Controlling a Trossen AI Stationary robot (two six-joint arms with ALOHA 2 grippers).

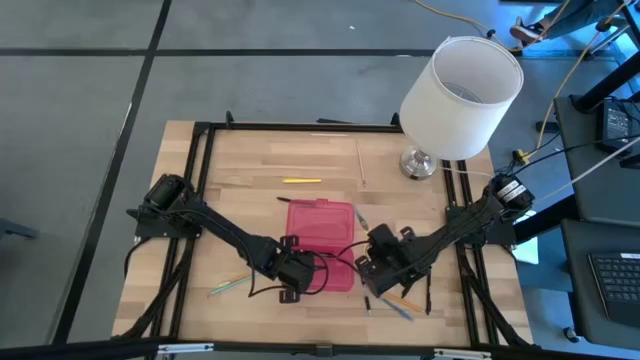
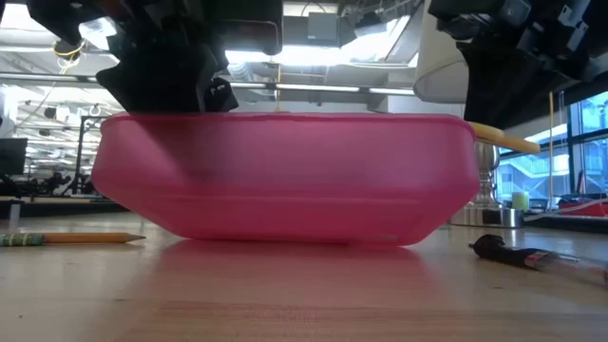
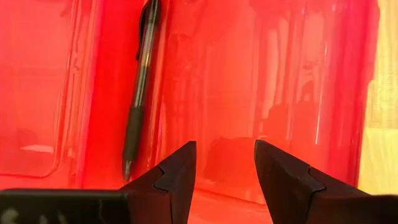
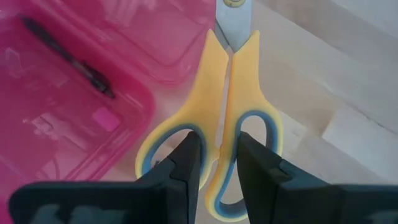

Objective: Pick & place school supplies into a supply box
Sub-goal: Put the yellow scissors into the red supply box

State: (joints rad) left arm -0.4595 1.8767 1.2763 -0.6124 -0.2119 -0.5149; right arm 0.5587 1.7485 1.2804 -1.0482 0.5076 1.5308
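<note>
Left arm: reaching from the table's left edge toward the centre. Left gripper [image 1: 291, 272] over the near left part of the pencil case [image 1: 320, 222], fingers [image 3: 177, 177] spread apart, nothing between them. Black pen [image 3: 138, 87] lying inside the pencil case, just ahead of the left gripper.

Pencil case: pink, open, at the centre of the wooden table [image 1: 240, 200]. Yellow pencil [image 1: 301, 181] on the table beyond the case, well apart from it. Green pencil [image 1: 228, 288] near the table's front left, beside the left arm.

Right arm: reaching from the table's right edge. Right gripper [image 1: 372, 262] just beside the right edge of the case, fingers [image 4: 186, 165] closed on the handle of the yellow scissors [image 4: 227, 93], blades pointing away from the gripper. Scissors beside the case, over bare wood. More pens [image 1: 395, 305] on the table near the front, under the right arm.

Lamp [image 1: 455, 95] with white shade at the far right corner.
</note>
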